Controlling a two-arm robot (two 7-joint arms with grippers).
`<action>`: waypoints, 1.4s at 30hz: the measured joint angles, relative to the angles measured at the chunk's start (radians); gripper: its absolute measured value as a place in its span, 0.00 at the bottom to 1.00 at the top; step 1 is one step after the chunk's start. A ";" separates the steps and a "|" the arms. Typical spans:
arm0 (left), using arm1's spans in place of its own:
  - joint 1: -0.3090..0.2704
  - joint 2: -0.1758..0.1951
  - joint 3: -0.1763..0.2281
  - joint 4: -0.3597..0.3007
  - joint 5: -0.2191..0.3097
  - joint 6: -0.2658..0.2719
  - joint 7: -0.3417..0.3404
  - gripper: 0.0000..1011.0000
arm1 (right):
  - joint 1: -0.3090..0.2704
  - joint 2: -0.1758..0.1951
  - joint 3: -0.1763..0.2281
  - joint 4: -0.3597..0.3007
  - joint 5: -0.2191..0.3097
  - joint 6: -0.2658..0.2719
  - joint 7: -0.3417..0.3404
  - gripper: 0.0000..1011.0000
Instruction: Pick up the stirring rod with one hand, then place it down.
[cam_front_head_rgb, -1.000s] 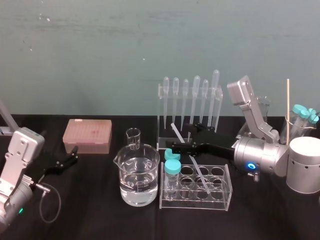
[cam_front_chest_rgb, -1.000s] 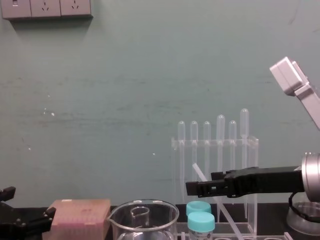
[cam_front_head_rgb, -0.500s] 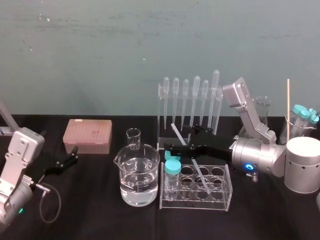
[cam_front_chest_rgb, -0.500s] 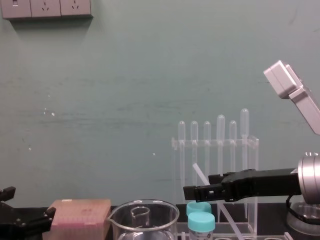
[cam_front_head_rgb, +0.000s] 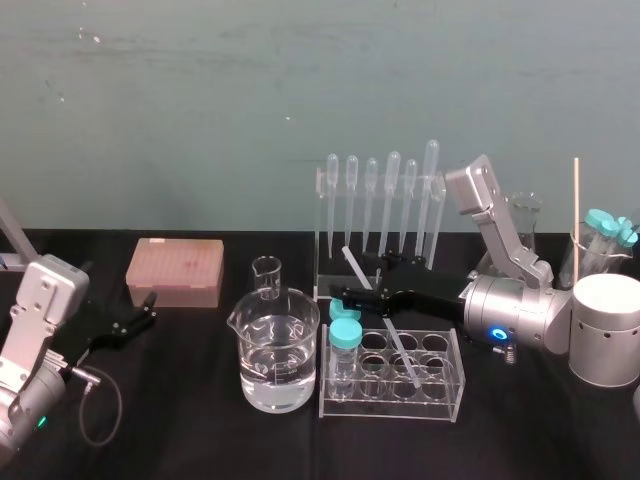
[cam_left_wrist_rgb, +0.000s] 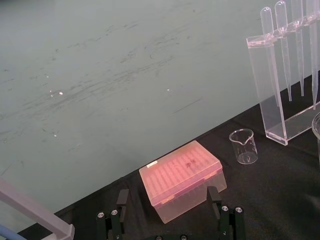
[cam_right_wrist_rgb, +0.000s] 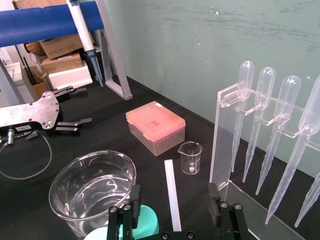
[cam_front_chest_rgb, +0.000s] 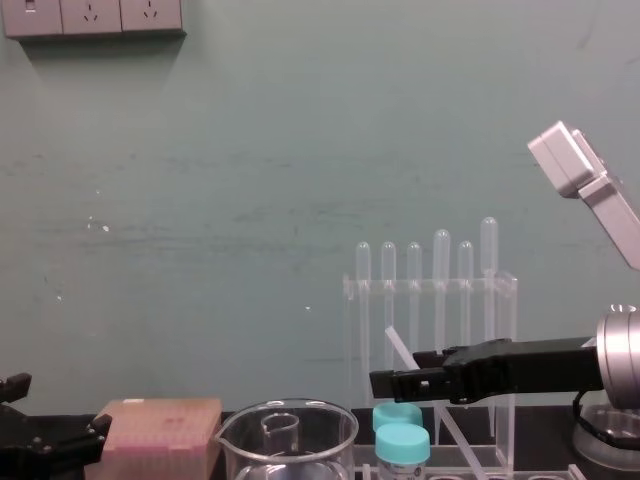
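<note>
The stirring rod (cam_front_head_rgb: 372, 300) is a whitish translucent stick leaning in the clear tube rack (cam_front_head_rgb: 440, 395), its top toward the pipette stand. My right gripper (cam_front_head_rgb: 365, 281) reaches leftward at the rod's upper part. In the right wrist view the rod (cam_right_wrist_rgb: 170, 180) lies between the two black fingers (cam_right_wrist_rgb: 214, 199) with a gap on each side, so the right gripper (cam_right_wrist_rgb: 173, 196) is open. The chest view shows the rod (cam_front_chest_rgb: 397, 351) rising just above the right gripper (cam_front_chest_rgb: 386, 382). My left gripper (cam_front_head_rgb: 135, 322) rests open at the far left, nothing between its fingers (cam_left_wrist_rgb: 122, 200).
A large beaker of water (cam_front_head_rgb: 277, 352) and a small beaker (cam_front_head_rgb: 266, 275) stand left of the tube rack, which holds a teal-capped tube (cam_front_head_rgb: 345, 340). The pipette stand (cam_front_head_rgb: 380, 215) is right behind, a pink tip box (cam_front_head_rgb: 175, 270) at left, a white cylinder (cam_front_head_rgb: 608, 330) at right.
My right arm has shifted a little to the left and down, bringing its fingers farther along either side of the rod. The left arm has not moved.
</note>
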 joint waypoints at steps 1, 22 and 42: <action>0.000 0.000 0.000 0.000 0.000 0.000 0.000 0.99 | 0.000 0.000 0.000 0.000 0.000 0.000 0.000 0.81; 0.000 0.000 0.000 0.000 0.000 0.000 0.000 0.99 | 0.000 0.000 0.001 -0.001 0.003 0.002 -0.001 0.19; 0.000 0.000 0.000 0.000 0.000 0.000 0.000 0.99 | -0.033 0.005 0.020 -0.028 -0.036 -0.129 -0.020 0.07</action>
